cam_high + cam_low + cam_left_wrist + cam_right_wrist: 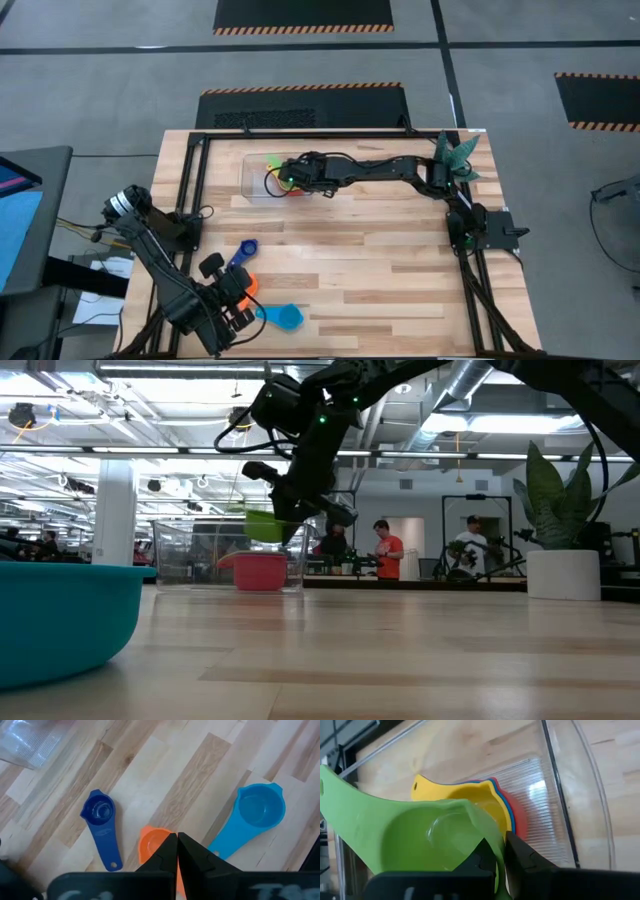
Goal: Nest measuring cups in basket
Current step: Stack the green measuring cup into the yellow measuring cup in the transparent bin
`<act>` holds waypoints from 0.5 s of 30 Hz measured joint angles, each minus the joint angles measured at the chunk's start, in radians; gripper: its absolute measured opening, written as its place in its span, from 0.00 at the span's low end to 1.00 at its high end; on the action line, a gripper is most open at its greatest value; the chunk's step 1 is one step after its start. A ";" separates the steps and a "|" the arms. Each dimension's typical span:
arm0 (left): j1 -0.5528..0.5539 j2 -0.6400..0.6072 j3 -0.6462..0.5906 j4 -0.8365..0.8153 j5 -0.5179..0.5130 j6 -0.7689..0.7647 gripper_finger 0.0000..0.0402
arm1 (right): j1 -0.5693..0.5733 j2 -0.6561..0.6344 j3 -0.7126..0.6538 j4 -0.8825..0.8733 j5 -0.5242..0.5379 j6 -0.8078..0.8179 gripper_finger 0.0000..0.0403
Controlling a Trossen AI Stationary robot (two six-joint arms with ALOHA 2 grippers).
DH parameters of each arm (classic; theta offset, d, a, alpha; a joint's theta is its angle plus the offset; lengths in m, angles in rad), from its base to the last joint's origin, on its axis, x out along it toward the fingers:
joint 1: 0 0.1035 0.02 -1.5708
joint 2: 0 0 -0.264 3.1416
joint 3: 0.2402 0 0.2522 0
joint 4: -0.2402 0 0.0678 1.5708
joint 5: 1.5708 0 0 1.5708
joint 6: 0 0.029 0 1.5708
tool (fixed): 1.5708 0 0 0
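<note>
The clear basket (258,176) stands at the table's far middle. Inside it a yellow cup (470,800) sits nested in a blue cup and a red cup (260,572). My right gripper (501,847) is shut on a green cup (420,840) that hangs over this stack, with its flat handle pointing away from the fingers. At the near left, my left gripper (177,840) hovers shut above three cups lying on the wood: dark blue (102,825), orange (152,842) and light blue (255,812). My right gripper pinches the green cup's bowl wall at the rim (492,837), one finger inside the bowl and one outside. The fingers slant down from the table's right side. The cup is tilted and lifted clear, just above the yellow cup in the basket.
A white plant pot (563,575) with a leafy plant stands at the far right corner. A black frame rail (195,180) runs along the table's left side beside the basket. The dark blue, orange and light blue cups lie between the basket and the near edge.
</note>
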 joint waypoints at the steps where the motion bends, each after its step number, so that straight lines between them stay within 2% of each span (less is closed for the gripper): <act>1: 0.000 0.000 0.000 0.002 0.000 0.000 0.00 | 0.000 0.000 0.000 0.002 0.003 0.001 0.07; 9: 0.000 0.000 0.000 0.003 -0.001 0.000 0.00 | 0.000 0.000 0.000 0.030 0.019 -0.053 0.11; 15: 0.000 0.000 0.000 0.004 -0.001 0.000 0.00 | 0.000 0.000 0.000 0.047 0.019 0.028 0.16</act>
